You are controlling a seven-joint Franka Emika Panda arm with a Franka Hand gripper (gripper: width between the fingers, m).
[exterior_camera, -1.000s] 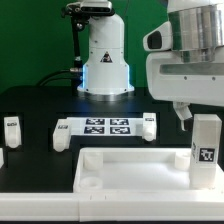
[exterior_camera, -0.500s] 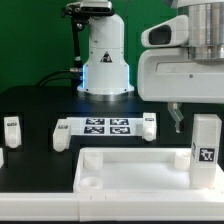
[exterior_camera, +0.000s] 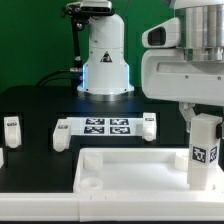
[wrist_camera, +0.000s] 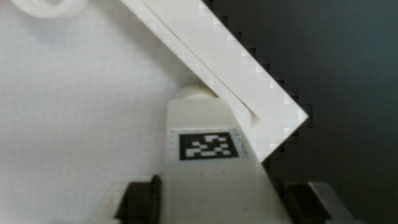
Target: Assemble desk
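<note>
leg [exterior_camera: 205, 150]: square white plastic post, tagged, upright | panel [exterior_camera: 130, 154]: flat, rimmed | claw [wrist_camera: 217, 200]: straddles leg, grip unclear

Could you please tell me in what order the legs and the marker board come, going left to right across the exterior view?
Small leg near the left edge, lying leg, marker board, short leg, upright tagged leg.

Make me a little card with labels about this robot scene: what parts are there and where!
Big part: panel lies flat, rim up
Corner part: tagged leg stands upright at the panel's end on the exterior view's right
Arm: end effector straddles that leg, one finger each side; grip unclear
Loose part: spare leg stands apart on the exterior view's left
Behind panel: marker board
</note>
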